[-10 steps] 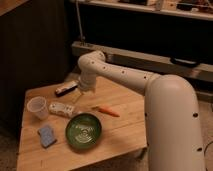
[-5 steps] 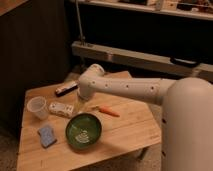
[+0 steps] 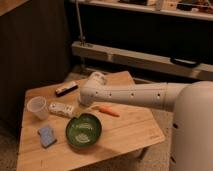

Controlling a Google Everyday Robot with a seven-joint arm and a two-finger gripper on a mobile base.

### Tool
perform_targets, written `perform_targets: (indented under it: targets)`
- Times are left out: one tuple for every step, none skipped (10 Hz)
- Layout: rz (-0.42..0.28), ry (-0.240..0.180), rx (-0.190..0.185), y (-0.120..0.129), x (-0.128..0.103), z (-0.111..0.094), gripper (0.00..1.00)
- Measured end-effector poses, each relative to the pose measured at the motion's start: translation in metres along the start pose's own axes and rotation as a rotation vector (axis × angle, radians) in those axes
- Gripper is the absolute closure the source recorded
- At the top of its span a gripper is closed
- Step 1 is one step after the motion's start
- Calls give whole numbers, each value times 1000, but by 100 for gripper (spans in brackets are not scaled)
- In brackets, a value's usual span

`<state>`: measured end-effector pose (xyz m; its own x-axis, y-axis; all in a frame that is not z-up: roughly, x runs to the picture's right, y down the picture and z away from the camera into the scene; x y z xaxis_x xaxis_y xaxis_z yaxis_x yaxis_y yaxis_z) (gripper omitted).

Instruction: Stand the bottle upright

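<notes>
The bottle (image 3: pixel 61 109) is small and whitish with a pale label. It lies on its side on the wooden table (image 3: pixel 125 135), just right of the translucent white cup (image 3: pixel 37 107). My white arm (image 3: pixel 135 95) reaches in from the right. My gripper (image 3: pixel 80 103) is at the arm's low end, just right of the bottle and above the green bowl's far rim. The arm's wrist hides most of the gripper.
A green bowl (image 3: pixel 83 131) sits at the front middle, with a blue sponge (image 3: pixel 46 135) to its left. An orange carrot (image 3: pixel 107 110) lies right of the gripper. A dark flat bar (image 3: pixel 66 89) lies at the back. A dark shelf unit stands behind the table.
The arm has shifted a little and turned, and its end now hovers above the table beside the bottle. The objects on the table have not moved.
</notes>
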<state>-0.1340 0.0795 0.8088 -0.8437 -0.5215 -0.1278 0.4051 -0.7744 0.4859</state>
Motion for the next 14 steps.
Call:
perform_targets:
  targets:
    - [1, 15, 14, 1, 1, 3, 20]
    - [0, 36, 22, 2, 5, 6, 20]
    - [-2, 61, 28, 3, 10, 9, 20]
    - [-6, 76, 28, 4, 11, 9, 20]
    - [-9, 83, 28, 5, 9, 10, 20]
    - [-20, 89, 28, 7, 9, 11, 20]
    - [-32, 90, 31, 7, 10, 12, 20]
    - [-40, 85, 34, 7, 10, 13, 20]
    - [-46, 79, 38, 9, 8, 14, 20]
    - [-48, 73, 39, 12, 3, 15, 20]
    - [-48, 67, 40, 16, 0, 15, 20]
    - [-49, 58, 41, 19, -3, 16, 20]
    - [-44, 51, 39, 25, -10, 15, 21]
    - [-39, 47, 37, 32, -16, 13, 27]
